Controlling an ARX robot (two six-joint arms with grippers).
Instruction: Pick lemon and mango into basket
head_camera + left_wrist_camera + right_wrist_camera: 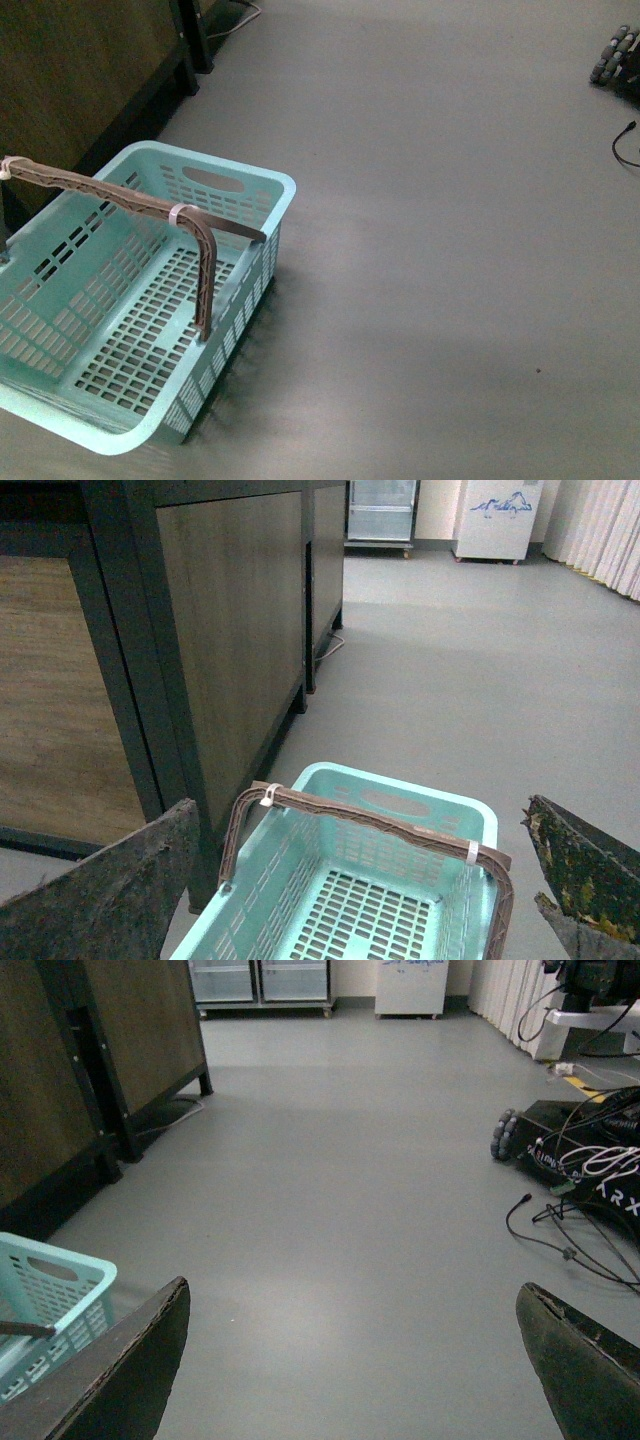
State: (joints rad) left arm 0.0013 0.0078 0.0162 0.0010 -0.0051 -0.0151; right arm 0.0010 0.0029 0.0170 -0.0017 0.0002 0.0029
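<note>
Left fingers [100, 900] gape above the basket [290, 880], right fingers [110, 1380] beside it

basket [240, 170] below the left jaws: light teal plastic, smooth, faint sheen | handle [110, 192]: brownish plastic, matt, ridged | floor [450, 250] ahead of the right jaws: grey, smooth, dull sheen | cabinet [230, 630] beyond the left jaws: matt wood-grain panels, dark frame | pads [100, 890]: dark, rough, worn
</note>
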